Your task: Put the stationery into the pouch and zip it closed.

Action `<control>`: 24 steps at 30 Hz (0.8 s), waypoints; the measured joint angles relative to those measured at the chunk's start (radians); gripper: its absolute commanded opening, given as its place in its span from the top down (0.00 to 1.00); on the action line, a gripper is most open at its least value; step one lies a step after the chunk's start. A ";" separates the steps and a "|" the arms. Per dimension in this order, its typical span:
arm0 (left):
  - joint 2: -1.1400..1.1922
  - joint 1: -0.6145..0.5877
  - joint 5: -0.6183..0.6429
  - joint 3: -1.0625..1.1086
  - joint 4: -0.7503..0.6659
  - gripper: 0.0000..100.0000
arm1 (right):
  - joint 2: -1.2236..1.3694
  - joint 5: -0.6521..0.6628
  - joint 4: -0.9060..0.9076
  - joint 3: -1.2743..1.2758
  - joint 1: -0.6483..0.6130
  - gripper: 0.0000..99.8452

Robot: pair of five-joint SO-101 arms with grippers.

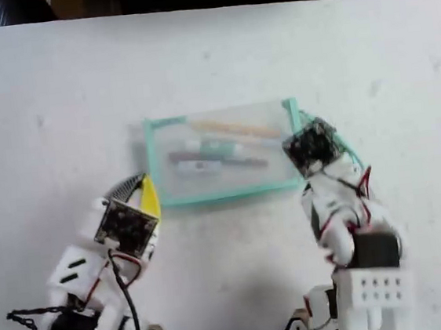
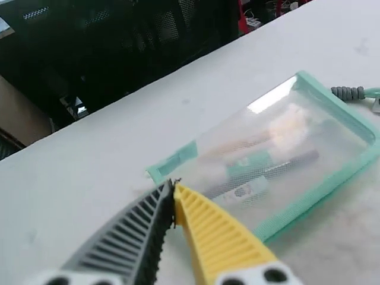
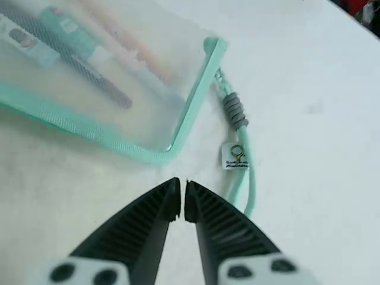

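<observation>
Pouch: the clear mesh pouch [image 1: 220, 159] with mint-green trim lies flat on the counter [image 1: 209, 56], between your two arms, long side toward you
Contents: the stationery is inside it: a wooden pencil [image 1: 232, 127], a dark pen [image 3: 89, 77] and a green-and-white piece [image 1: 217, 145] you cannot identify further
Zip: you cannot tell from these views whether it is run fully shut
Left tool: the left tool [image 2: 173, 187] has its grey and yellow jaws pressed together on nothing, just beside the pouch's near corner on your left
Right tool: the right tool [image 3: 182, 184] is also closed and empty, just off the pouch's near corner on your right, close to the cord [image 3: 247, 181]
Handling: expect a light, soft, floppy bag; the film looks slick and will likely buckle or skate on the counter if you push it, and the pens will probably roll inside
Where to hold: judge the stitched green trim as the firmest grip; pin one end with one tool while the other pulls on the cord near its grey wrap [image 3: 234, 110], beside the small tag [image 3: 236, 157]
Surface: white, smooth, matte, offering little friction
Room: dark furniture [image 2: 148, 41] stands beyond the counter's far edge, well apart from the pouch
</observation>
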 measured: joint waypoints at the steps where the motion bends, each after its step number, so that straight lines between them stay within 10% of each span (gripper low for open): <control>1: 0.000 -0.011 0.000 -0.008 0.000 0.98 | 0.061 -0.011 0.000 -0.026 0.000 0.98; 24: 1.011 -0.057 0.077 -0.298 -0.167 0.98 | 0.730 -0.170 0.028 -0.512 0.002 0.98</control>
